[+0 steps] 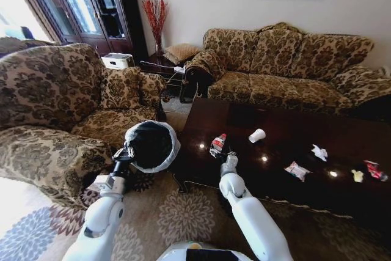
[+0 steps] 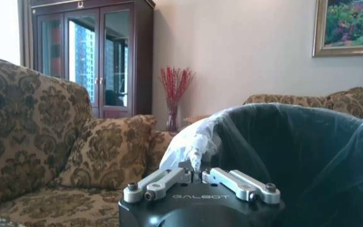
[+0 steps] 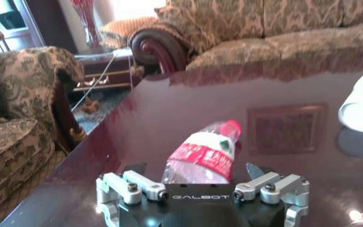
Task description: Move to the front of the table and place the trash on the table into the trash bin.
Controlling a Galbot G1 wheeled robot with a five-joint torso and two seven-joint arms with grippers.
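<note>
Nearest, the right gripper is spread wide around the base of a clear plastic bottle with a red label, lying on the glossy dark brown table. Closing should probably be centred on the slippery body. Beside it, the left gripper is clamped on the white rim of the black-lined trash bin; nothing can be seen inside. Farther off lies a white paper cup.

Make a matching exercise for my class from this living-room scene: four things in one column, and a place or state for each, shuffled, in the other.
Things:
1. plastic bottle
2. paper cup
3. trash bin
4. crushed can

Places or states:
A. held at its rim by the left gripper
B. far right end of the table
C. lying between the right gripper's open fingers
D. on its side beyond the bottle

Pairs: 1-C, 2-D, 3-A, 4-B
</note>
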